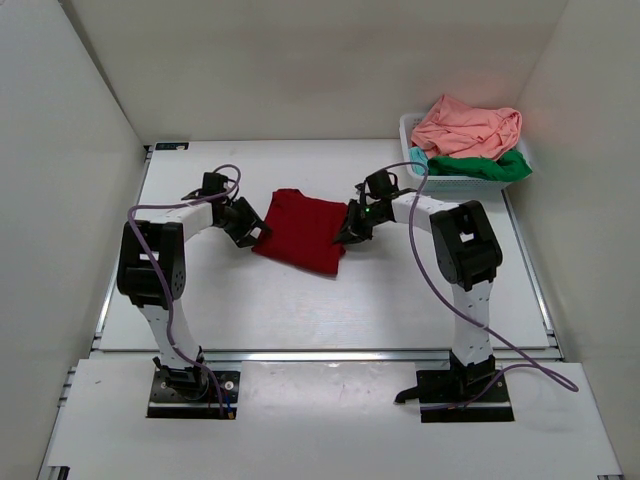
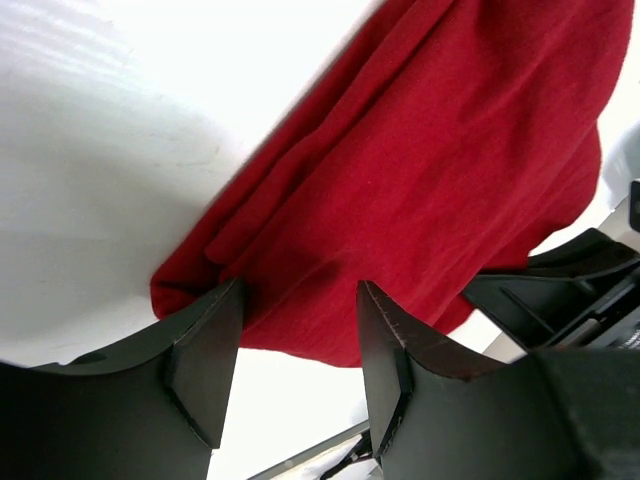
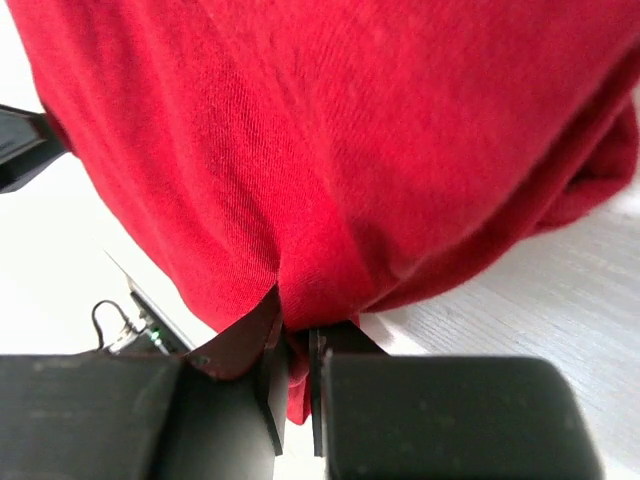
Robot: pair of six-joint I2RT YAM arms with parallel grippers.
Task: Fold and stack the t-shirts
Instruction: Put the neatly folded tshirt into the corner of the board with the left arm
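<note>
The dark red t-shirt (image 1: 300,231) lies folded into a compact, roughly square packet at the middle of the white table (image 1: 300,310), between the 2 arms. Its cloth is plain and soft, with doubled layers and rolled edges showing along the sides. In the left wrist view the dark red t-shirt (image 2: 430,180) shows a bunched near corner and long shallow creases running across it. The salmon pink t-shirt (image 1: 465,127) is heaped loosely on top of the green t-shirt (image 1: 490,167) in the white lattice basket (image 1: 440,183) at the far right corner of the table, well apart from the red one. The left end effector (image 1: 250,228) sits at the packet's left edge. In its own camera the left end effector (image 2: 300,300) has its 2 fingers (image 2: 205,370) spread wide apart, with the cloth's edge lying at the tips and nothing clamped between them. The right end effector (image 1: 347,232) sits at the packet's right edge. Seen from its wrist, the right end effector (image 3: 295,330) has its fingers (image 3: 240,350) pressed almost together, pinching a tuck of the dark red t-shirt (image 3: 330,150) between them, and the cloth puckers toward the pinch.
</note>
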